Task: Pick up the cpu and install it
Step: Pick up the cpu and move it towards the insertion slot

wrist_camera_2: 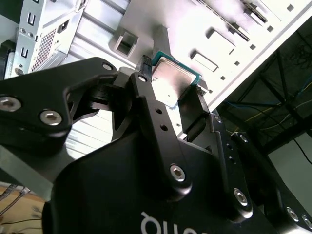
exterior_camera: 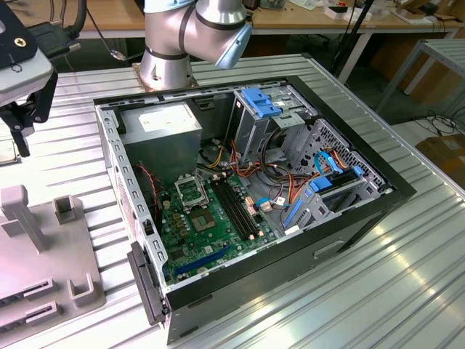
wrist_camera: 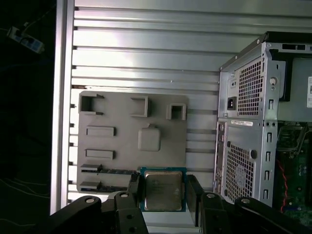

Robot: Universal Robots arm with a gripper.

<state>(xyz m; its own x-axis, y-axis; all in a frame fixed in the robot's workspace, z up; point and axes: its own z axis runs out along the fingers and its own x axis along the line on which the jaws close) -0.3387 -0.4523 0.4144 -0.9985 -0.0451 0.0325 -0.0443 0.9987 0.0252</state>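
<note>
This looks like a robotics lab or workshop. A robot arm [exterior_camera: 196, 29] is mounted at the far edge of a ribbed aluminium bench [exterior_camera: 407, 276]. On the bench an opened desktop computer case [exterior_camera: 363, 211] lies on its side, its motherboard [exterior_camera: 211, 233] bare. A grey moulded fixture plate [exterior_camera: 36, 269] sits at the bench's edge on the exterior view's left. Behind are cluttered wooden worktables [exterior_camera: 305, 18] and loose floor cables [exterior_camera: 436, 120].

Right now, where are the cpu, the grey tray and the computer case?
cpu [wrist_camera: 162, 191]: first wrist view, centre of metal face.
grey tray [wrist_camera: 124, 141]: first wrist view, bare flat surface.
computer case [exterior_camera: 276, 276]: exterior view, black side wall.
</note>
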